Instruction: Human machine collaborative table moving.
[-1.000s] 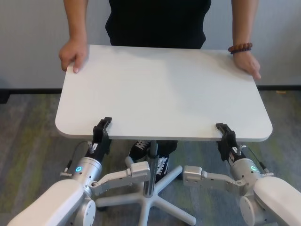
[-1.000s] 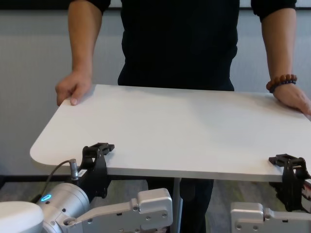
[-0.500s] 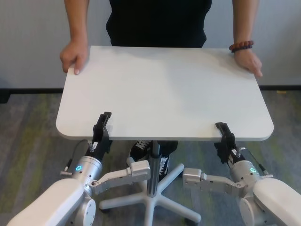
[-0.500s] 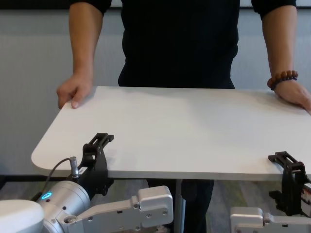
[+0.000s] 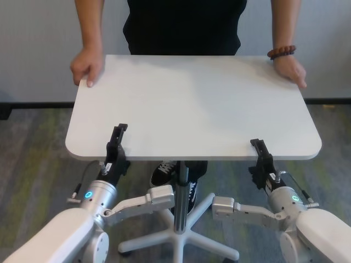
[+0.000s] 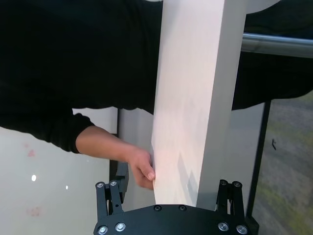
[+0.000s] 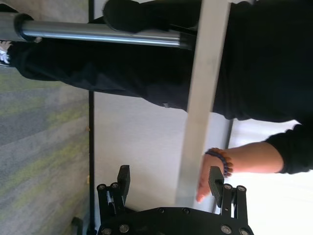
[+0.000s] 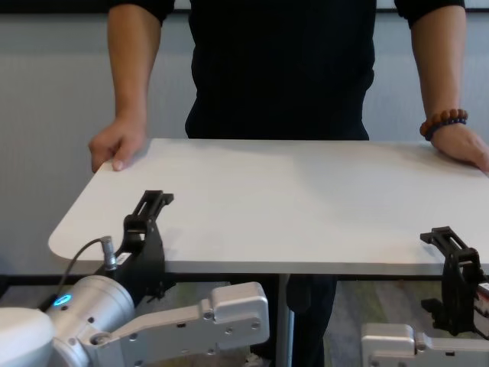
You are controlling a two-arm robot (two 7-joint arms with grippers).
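I see the table [image 5: 192,104] right in front of my robot, a flat white top with round corners and a smooth, dull face, sitting on 1 thin shiny metal post [image 5: 180,189] that goes down to a white star-shaped foot [image 5: 181,238] on the grey and green carpet [image 5: 33,159]. My left gripper [image 5: 117,143] is at the near edge of the table, toward the left corner, with 1 black finger lying on top of the board and the other under it, so it is open around the edge. In the left wrist view the thick white edge stands between the 2 open black fingers [image 6: 110,193] with room to spare. My right gripper [image 5: 262,156] is open around the same near edge toward the right corner; its black top finger lies over the rim, and the wrist view shows its fingers standing wider than the thin board. Both silver-grey arms bend up from below, each with a small glowing ring, blue on the left and green on the right. On the far side stands the human [image 5: 184,24] in a black top, bare arms down, 1 hand [image 5: 86,64] wrapped over the far left corner and the other hand [image 5: 290,71] flat on the far right corner, with a brown bead bracelet [image 5: 281,52] on that wrist.
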